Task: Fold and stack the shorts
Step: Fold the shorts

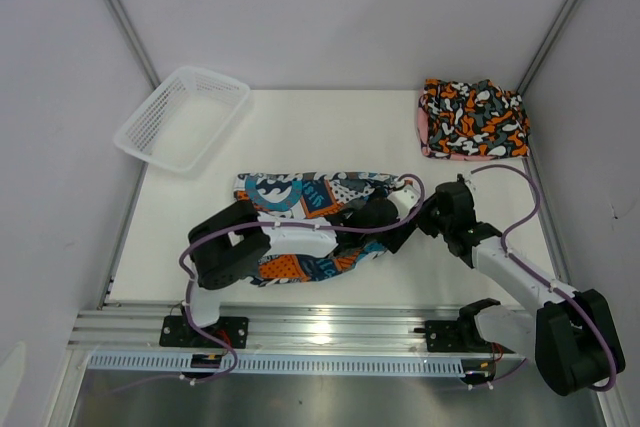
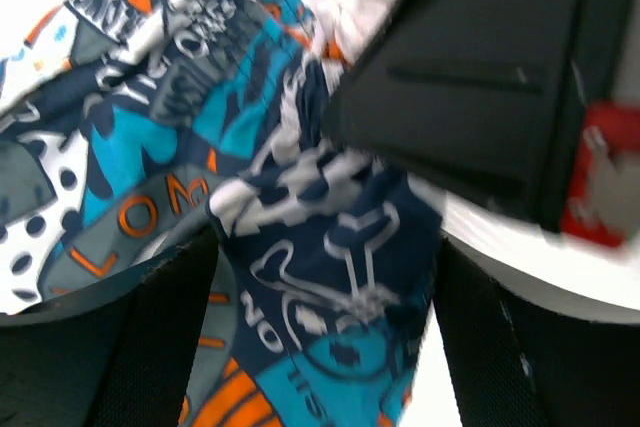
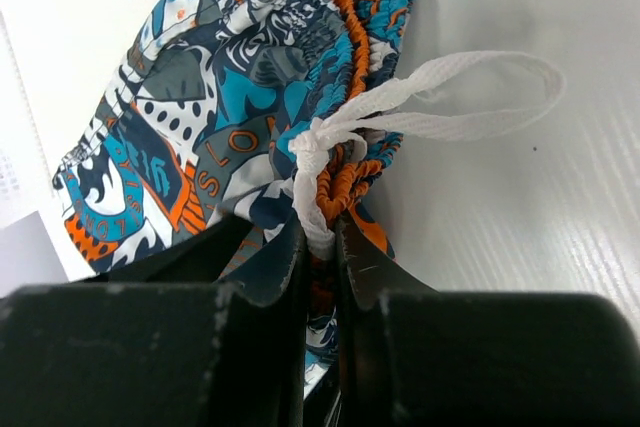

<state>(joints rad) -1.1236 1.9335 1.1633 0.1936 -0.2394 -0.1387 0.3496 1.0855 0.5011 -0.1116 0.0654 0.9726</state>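
While the right gripper (image 3: pixel 320 232) is pinching the gathered waistband of the teal-navy shorts (image 1: pixel 295 190), its two fingers are standing almost closed, with the orange-edged elastic and the tail of the white drawstring (image 3: pixel 312 152) caught between them. These shorts are lying across the middle of the table (image 1: pixel 330 127), their right end bunched where both arms are meeting above them. The left gripper (image 2: pixel 320 282) is hanging low over that bunched end with its fingers spread wide. Printed cloth is lying between and beneath them, but neither finger is clamping it. In the left wrist view the black body of the right gripper is filling the upper right corner, just beside the left one.

At the far right corner, the black shorts (image 1: pixel 472 115) are lying folded on top of the pink shorts (image 1: pixel 428 137), whose edge is showing along the left and near sides of the stack. A white mesh basket (image 1: pixel 150 119) is sitting at the far left, well apart from all the shorts.
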